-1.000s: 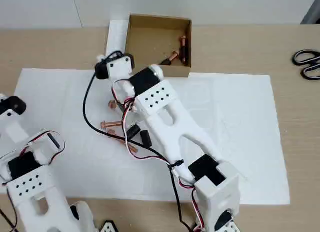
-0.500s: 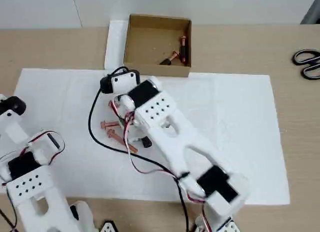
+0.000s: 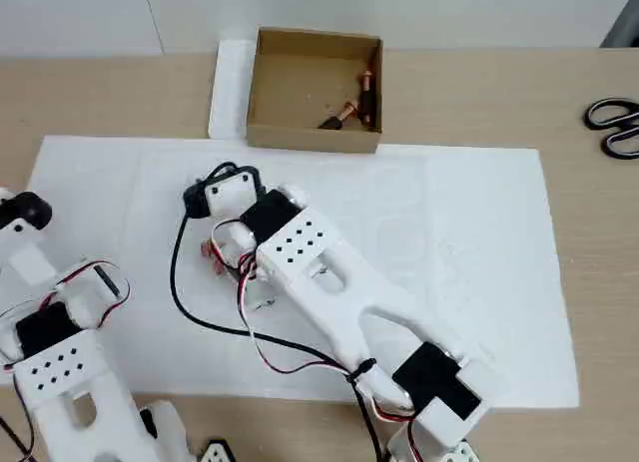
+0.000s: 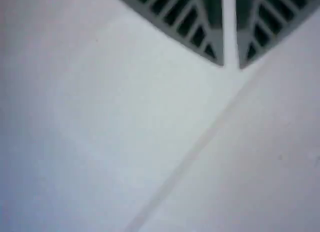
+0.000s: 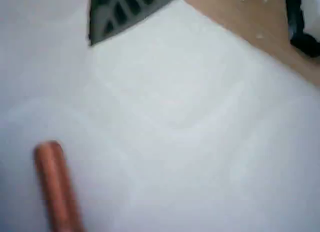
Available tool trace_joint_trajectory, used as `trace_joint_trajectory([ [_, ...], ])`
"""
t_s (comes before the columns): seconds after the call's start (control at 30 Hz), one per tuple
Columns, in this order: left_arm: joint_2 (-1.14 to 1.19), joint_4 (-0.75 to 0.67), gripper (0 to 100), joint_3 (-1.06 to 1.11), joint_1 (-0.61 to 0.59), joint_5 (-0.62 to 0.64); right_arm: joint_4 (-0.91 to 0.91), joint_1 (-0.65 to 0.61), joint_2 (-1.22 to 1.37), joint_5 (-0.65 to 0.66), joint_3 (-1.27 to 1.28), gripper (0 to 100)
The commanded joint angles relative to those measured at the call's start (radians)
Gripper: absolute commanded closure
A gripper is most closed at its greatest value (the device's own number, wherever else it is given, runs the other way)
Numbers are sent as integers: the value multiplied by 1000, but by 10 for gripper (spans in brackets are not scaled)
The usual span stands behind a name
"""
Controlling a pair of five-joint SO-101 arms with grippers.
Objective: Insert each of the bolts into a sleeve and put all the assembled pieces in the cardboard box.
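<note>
The right gripper (image 5: 120,14) hangs close over the white paper sheet (image 3: 469,242); whether it is spread or closed cannot be told. A copper bolt (image 5: 57,187) lies on the sheet near it. The left gripper (image 4: 230,36) is almost pressed together over the same sheet, pinching nothing. Assembled pieces (image 3: 365,93) lie in the cardboard box (image 3: 312,140).
</note>
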Motion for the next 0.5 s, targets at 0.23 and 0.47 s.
trace_joint_trajectory([
  [0.23, -18, 3, 994, -2, -3, 3, -59, 47, -1, -46, 12, 692],
  [0.47, -18, -6, 994, -2, -2, 3, -64, 67, 31, -75, 44, 692],
])
